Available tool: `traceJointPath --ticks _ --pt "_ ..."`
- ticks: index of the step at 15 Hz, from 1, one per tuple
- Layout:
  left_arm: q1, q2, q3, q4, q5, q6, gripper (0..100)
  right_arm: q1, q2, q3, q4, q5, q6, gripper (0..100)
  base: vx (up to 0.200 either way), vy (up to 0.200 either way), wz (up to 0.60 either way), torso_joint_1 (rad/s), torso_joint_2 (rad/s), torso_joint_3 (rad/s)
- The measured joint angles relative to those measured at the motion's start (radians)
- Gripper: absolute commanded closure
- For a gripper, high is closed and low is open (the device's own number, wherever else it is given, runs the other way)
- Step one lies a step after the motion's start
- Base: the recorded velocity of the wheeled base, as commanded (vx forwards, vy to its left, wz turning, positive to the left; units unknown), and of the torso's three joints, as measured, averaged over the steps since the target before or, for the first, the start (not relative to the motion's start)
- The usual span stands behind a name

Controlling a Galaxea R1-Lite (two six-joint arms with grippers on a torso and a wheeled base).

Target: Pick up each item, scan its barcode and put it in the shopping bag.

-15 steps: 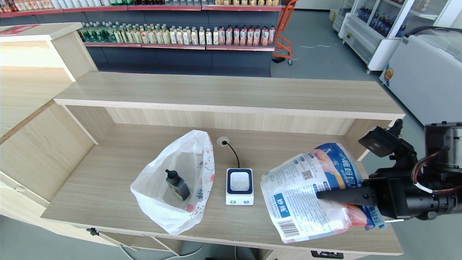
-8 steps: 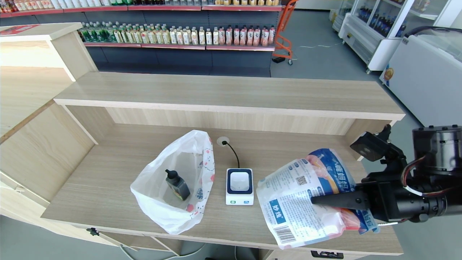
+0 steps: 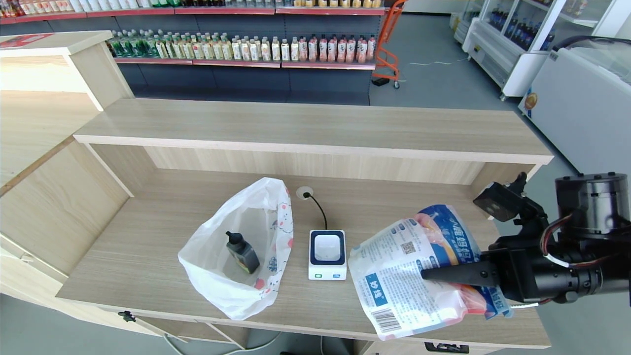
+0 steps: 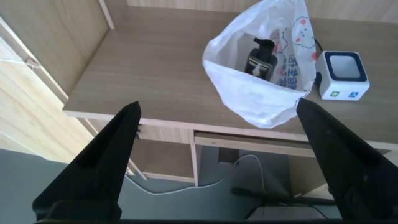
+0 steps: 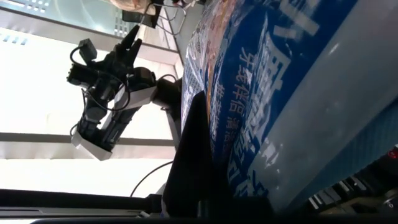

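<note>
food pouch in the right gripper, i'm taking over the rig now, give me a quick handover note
Right gripper shut on the food pouch, held over the counter just right of the scanner; barcode faces up at its near corner.
Left gripper open, empty, out past the counter's near edge.
Done: dark bottle lies in the shopping bag.
Left: likely turn the barcode to the scanner, then bag the pouch.

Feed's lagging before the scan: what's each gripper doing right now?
Left gripper: open, empty.
Right gripper: closed, holding the blue-and-white food pouch.
</note>
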Motion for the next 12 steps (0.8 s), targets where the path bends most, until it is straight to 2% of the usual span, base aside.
traceJointPath --ticks 12 --pt "0.000 0.000 0.000 0.000 0.000 0.000 0 0.010 -0.005 0.000 0.000 -0.004 -0.014 100 0.000 0.000 0.00 0.000 0.00 0.000"
